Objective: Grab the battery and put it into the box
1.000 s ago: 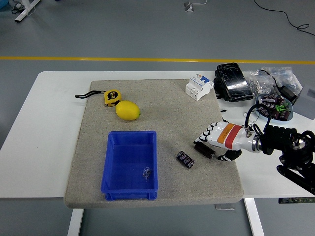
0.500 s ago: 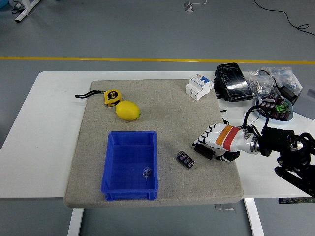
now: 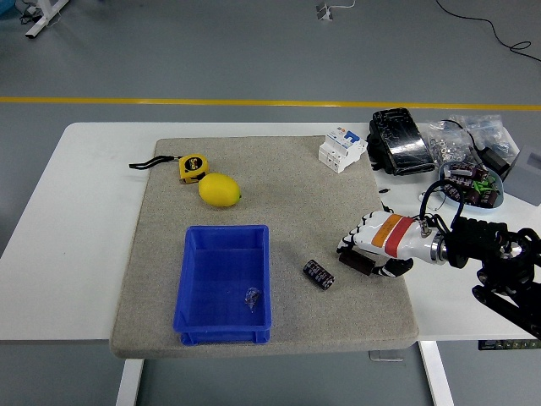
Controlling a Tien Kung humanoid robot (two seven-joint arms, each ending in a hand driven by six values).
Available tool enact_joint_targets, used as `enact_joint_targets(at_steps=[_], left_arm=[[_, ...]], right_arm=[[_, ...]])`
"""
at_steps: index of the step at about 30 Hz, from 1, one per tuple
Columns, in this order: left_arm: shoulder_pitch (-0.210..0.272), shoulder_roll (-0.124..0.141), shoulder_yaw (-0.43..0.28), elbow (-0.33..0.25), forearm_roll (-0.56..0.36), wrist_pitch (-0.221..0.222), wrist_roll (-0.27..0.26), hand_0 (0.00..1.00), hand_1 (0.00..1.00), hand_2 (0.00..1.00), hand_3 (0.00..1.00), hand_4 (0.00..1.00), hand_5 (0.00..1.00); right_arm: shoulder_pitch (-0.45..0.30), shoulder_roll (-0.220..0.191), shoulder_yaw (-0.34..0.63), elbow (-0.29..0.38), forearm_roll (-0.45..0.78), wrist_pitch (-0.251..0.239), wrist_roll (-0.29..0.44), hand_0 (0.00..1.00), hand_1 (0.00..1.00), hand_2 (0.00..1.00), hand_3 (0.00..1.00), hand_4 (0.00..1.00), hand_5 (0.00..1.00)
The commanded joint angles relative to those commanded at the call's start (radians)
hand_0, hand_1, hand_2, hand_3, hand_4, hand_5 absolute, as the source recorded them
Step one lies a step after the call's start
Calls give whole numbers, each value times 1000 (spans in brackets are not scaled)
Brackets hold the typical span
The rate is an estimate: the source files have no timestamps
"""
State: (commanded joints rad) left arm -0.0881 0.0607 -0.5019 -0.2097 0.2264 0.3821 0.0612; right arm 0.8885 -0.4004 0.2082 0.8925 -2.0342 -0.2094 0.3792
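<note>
Two black cylindrical batteries lie on the grey mat (image 3: 279,182). One battery (image 3: 319,274) lies free to the right of the blue box (image 3: 193,288). The other battery (image 3: 356,263) is under my right hand (image 3: 368,254), whose white fingers (image 3: 355,238) curl over it from above while the thumb (image 3: 394,268) closes from the near side. It still rests on the mat. The blue box is open-topped and holds a small clear scrap (image 3: 252,296). My left hand is out of sight.
A lemon (image 3: 220,189) and a yellow tape measure (image 3: 192,167) lie behind the box. A white circuit breaker (image 3: 341,149), a black pouch (image 3: 397,140), bags of small parts (image 3: 452,139) and a bowl of components (image 3: 473,186) stand at the back right.
My right hand has stayed at the same height and its fingers have curled down around the nearer battery. The other battery and the box have not moved.
</note>
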Motion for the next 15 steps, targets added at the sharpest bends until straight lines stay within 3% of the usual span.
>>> enact_joint_targets(at_steps=[15], left_arm=[[1,2,-8,-1,18,-3,4,697,653,723,638,738,575]], right_arm=[[-1,-14,30,2,11,15,-6,638,511,559,544,647,2]])
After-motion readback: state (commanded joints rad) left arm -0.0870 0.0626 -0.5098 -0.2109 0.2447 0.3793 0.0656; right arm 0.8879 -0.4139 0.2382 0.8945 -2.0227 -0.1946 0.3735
